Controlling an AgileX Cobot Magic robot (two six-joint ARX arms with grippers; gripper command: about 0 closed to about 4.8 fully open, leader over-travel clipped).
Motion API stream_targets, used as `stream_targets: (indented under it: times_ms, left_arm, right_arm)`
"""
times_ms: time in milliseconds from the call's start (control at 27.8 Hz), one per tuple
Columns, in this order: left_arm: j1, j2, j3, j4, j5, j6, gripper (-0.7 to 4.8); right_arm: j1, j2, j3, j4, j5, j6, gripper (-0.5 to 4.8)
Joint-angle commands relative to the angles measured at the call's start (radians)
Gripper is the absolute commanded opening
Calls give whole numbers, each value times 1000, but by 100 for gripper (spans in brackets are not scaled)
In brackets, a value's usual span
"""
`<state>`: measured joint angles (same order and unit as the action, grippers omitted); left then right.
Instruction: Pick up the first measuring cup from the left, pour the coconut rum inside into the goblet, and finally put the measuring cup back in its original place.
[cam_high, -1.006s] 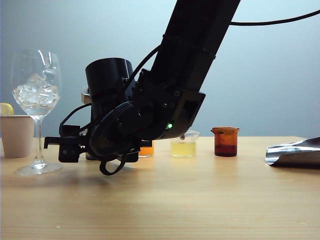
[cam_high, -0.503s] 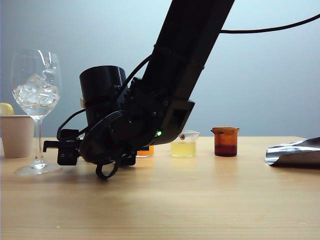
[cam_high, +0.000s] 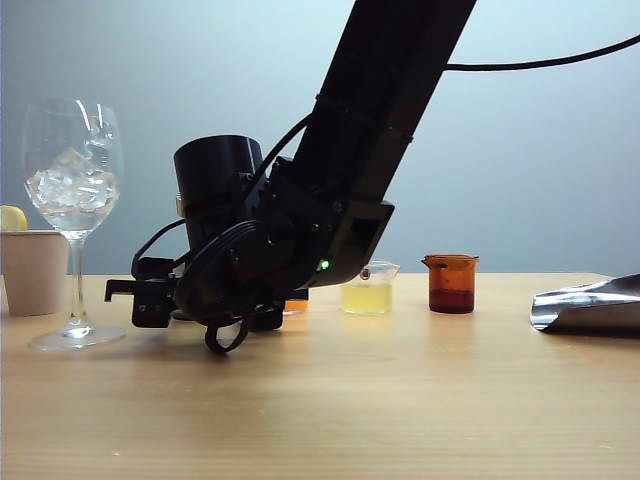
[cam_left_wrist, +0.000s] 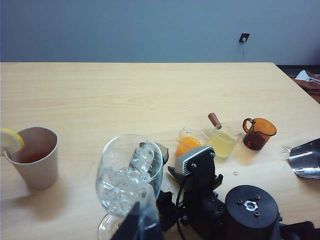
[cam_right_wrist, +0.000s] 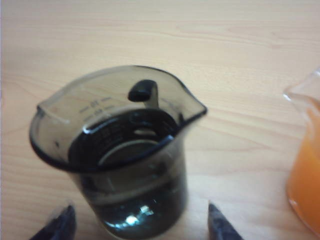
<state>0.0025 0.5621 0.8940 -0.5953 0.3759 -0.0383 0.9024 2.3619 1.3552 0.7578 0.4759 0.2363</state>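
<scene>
Here, right gripper (cam_right_wrist: 140, 225) spread wide astride the first measuring cup (cam_right_wrist: 125, 160), untouching; left gripper (cam_left_wrist: 140, 225) shut.

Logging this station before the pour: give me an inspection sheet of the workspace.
Surface: wooden table, dry.
Job's things: smoky measuring cup upright, holding clear liquid; goblet with ice, standing.
Clutter: paper cup, orange cup, yellow cup, amber cup, metal scoop.
Grippers: right gripper open, fingers either side of the measuring cup; left gripper behind the goblet, shut.
Cables: black cable overhead.
Surroundings: plain grey wall.
</scene>
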Motion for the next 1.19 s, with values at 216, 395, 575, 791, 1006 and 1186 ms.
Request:
stream_targets:
  times_ms: [216, 395, 575, 791, 1006, 1186]
  left_arm:
    - [-1, -2, 4, 14, 6, 3, -5]
    - [-1, -2, 4, 13, 6, 3, -5]
    - [-1, -2, 4, 14, 6, 4, -5]
    - [-1, -2, 4, 14, 6, 4, -5]
    - [-1, -2, 4, 14, 6, 4, -5]
    - [-1, -2, 4, 13, 6, 4, -5]
  right_arm:
    - [-2, 42, 78, 6, -3, 7, 338]
    - [-6, 77, 139, 0, -2, 7, 338]
    - [-25, 101, 179, -6, -6, 28, 338]
    - [-38, 111, 192, -3, -6, 38, 338]
    - [-38, 112, 193, -4, -8, 49, 338]
    - [-38, 114, 193, 2, -23, 56, 409]
